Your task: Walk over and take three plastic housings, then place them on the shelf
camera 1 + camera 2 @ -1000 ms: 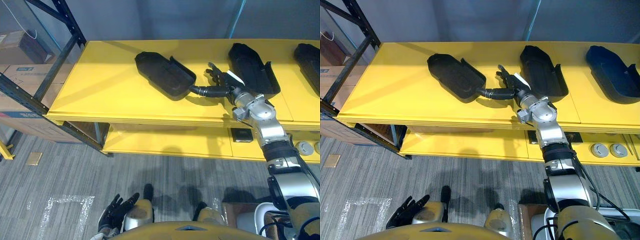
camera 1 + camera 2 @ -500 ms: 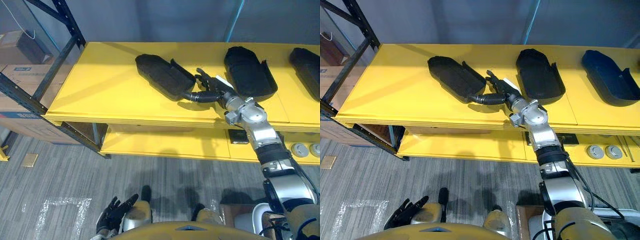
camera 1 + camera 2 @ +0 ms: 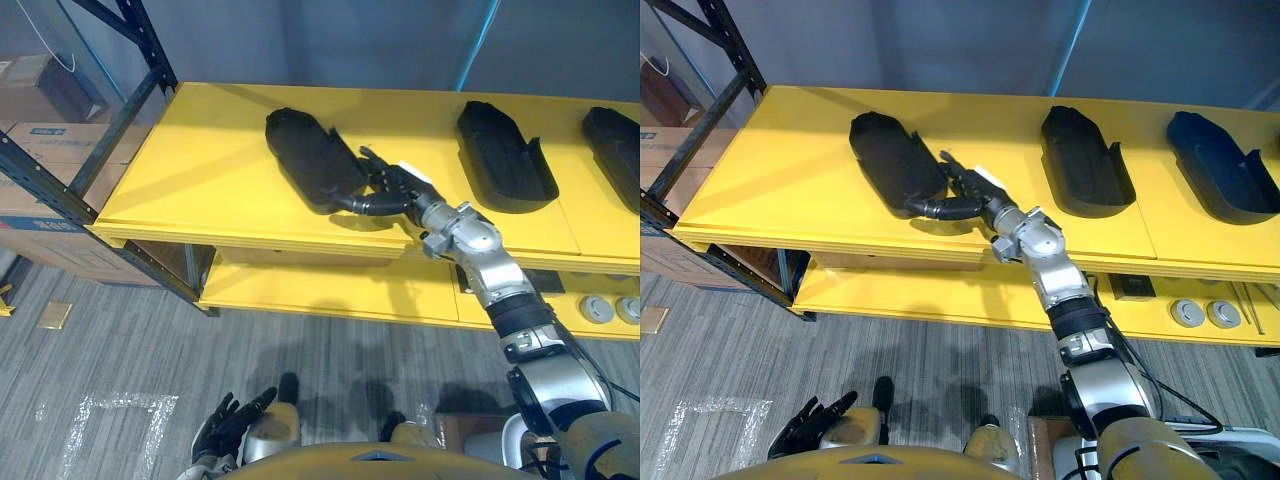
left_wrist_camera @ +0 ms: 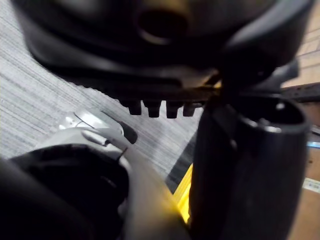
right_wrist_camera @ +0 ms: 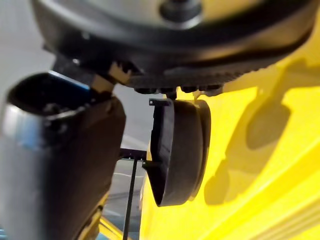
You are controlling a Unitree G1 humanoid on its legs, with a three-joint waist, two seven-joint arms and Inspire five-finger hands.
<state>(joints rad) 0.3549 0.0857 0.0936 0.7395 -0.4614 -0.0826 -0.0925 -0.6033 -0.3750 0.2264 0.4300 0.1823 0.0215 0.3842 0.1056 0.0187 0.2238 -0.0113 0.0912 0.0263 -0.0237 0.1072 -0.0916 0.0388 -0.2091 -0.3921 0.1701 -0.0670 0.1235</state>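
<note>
Black housing (image 3: 305,160), right hand (image 3: 393,190) touching

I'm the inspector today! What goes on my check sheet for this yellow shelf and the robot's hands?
Surface: yellow shelf, top level flat.
Job's things: left housing, middle housing, right housing, all dark, lying on it.
Clutter: round silver parts on the lower shelf.
Hands: right hand open, fingers straight beside the left housing; left hand open, low over the grey floor.
Cables: black ones along the right arm.
Surroundings: cardboard boxes and dark rack frame at the left.
</note>
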